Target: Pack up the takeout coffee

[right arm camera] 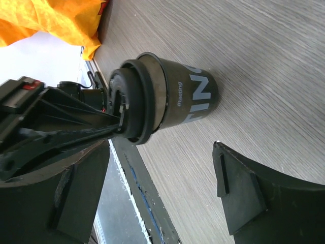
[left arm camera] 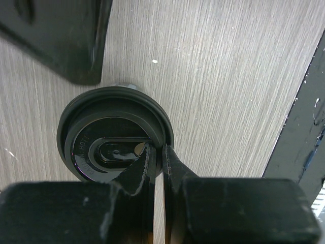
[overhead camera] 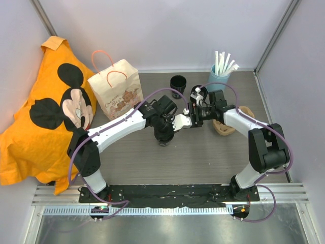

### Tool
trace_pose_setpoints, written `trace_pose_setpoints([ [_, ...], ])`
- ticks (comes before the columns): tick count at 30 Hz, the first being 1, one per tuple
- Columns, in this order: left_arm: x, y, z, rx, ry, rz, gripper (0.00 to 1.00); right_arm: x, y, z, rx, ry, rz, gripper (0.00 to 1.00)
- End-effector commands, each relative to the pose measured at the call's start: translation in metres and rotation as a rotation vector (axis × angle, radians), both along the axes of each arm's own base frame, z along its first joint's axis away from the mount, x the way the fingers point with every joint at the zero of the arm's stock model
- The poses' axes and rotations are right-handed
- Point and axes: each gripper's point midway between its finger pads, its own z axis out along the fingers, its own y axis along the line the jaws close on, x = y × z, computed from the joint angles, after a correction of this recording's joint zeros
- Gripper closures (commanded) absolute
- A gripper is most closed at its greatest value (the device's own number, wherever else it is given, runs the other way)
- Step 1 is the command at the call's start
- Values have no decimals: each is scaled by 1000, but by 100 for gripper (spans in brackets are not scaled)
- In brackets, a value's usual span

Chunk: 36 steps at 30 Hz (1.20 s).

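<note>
Left gripper (left arm camera: pixel 160 155): fingers together, clamped on the rim of the lid (left arm camera: pixel 101 119) of the coffee cup (right arm camera: pixel 190 96). One finger sits inside the rim, the other outside. A thin hold, at the lid's edge and off-centre.

Right gripper (right arm camera: pixel 160 147): fingers wide apart, holding nothing. It is level with the cup's side and just beside it, not touching.

Cup: upright near the middle of the tabletop (overhead camera: pixel 203 157), lid on, directly under the left gripper. The right gripper faces it from the side of the right edge. Cannot tell whether the base rests on the tabletop or hangs just above it.

Paper bag (overhead camera: pixel 116 94): stands at the far left corner, mouth up, well apart from the cup. A second black cup (overhead camera: pixel 177 83) stands by the far edge, with no lid visible on it.

Judgement on the step: the cup looks due to go to the bag, or to be passed to the right gripper.
- A rim pinch can pop the lid or let the cup swing, so lift straight and slowly.
- Keep the cup vertical.
- If the right gripper takes over, it should close around the body below the lid before the left lets go.
- Lower the cup well into the bag's mouth before releasing it.
</note>
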Motion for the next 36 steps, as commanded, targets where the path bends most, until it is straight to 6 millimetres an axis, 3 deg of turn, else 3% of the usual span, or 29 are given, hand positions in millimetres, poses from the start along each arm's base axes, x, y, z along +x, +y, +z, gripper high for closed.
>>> trace_pose_setpoints([
  [1,8,-13,2,-26,-9,10,100,6,8,21,35,-82,36,12],
  [6,6,-12,-5,-8,3,4,100,5,11,20,38,-75,47,12],
  [15,15,-14,10,-22,-44,19,100,1,17,15,34,-65,69,13],
  [36,27,-6,7,-10,-57,45,100,-3,19,14,7,-94,82,13],
])
